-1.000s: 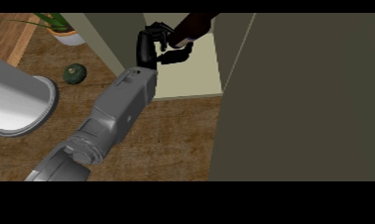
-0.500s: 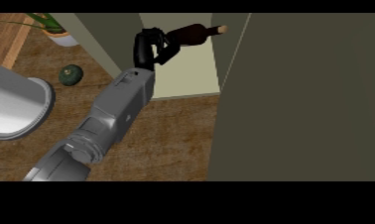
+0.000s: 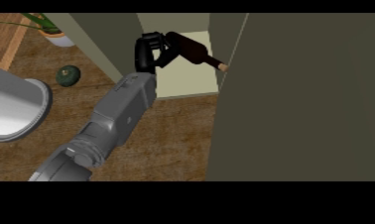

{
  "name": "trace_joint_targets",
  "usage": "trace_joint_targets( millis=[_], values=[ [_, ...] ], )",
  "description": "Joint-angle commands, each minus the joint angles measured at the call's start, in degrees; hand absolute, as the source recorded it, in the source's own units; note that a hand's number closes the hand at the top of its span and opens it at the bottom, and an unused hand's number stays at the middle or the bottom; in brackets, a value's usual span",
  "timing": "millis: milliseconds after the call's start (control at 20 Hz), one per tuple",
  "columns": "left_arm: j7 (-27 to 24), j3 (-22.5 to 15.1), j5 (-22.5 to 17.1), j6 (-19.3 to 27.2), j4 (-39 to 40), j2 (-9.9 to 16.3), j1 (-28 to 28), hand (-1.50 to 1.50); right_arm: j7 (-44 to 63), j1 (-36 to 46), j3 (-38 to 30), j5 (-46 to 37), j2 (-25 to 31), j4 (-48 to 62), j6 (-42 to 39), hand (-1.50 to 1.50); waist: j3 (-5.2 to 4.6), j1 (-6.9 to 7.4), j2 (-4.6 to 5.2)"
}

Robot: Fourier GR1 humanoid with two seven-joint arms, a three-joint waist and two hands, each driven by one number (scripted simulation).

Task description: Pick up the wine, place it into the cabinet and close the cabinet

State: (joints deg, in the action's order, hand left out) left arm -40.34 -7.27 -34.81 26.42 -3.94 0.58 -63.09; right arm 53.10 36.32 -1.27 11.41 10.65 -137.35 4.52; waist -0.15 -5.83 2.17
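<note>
Wine bottle (image 3: 192,51) lying tilted inside cabinet (image 3: 192,77), robot hand (image 3: 150,52) apparently curled beside its base

One wine bottle (image 3: 192,49), one cabinet (image 3: 293,94), one (perhaps avocado) fruit (image 3: 68,76)

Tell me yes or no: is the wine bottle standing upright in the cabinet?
No. The wine bottle lies tilted, neck pointing toward the cabinet door, with the left hand at its base.

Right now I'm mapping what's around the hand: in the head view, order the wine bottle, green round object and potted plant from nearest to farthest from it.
From the left hand:
1. Wine bottle, just beside it, inside the cabinet.
2. Green round object, on the counter to the left.
3. Potted plant, upper left corner.
</note>
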Motion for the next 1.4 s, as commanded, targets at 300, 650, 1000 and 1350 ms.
trace_joint_targets(
  millis=[300, 650, 1000, 1350],
  values=[
    [-0.87, 3.05, -3.99, -7.87, -1.35, -0.57, 5.17, 1.5, 2.2, 1.69, 0.3, 2.32, -0.6, -1.34, 0.9, -1.5, -0.1, -1.79, -0.14],
    [-3.02, 1.8, -5.62, -10.07, -1.63, -0.57, 10.49, 1.5, 0.36, -0.07, 1.46, 2.66, -1.66, -0.16, -0.37, -1.5, -0.1, -3.28, -0.05],
    [-3.34, -0.48, -6.26, -9.06, -1.94, -0.57, 12.64, 1.5, -0.31, -0.46, 2.0, 1.56, -2.3, -0.45, 0.13, -1.5, -0.14, -3.76, -0.31],
    [-4.26, -1.61, -7.81, -6.1, -2.87, -0.58, 13.24, 1.5, -2.13, -0.97, 0.75, 3.93, -2.4, 0.28, -1.4, -1.5, -0.11, -4.79, 0.22]
  ],
)
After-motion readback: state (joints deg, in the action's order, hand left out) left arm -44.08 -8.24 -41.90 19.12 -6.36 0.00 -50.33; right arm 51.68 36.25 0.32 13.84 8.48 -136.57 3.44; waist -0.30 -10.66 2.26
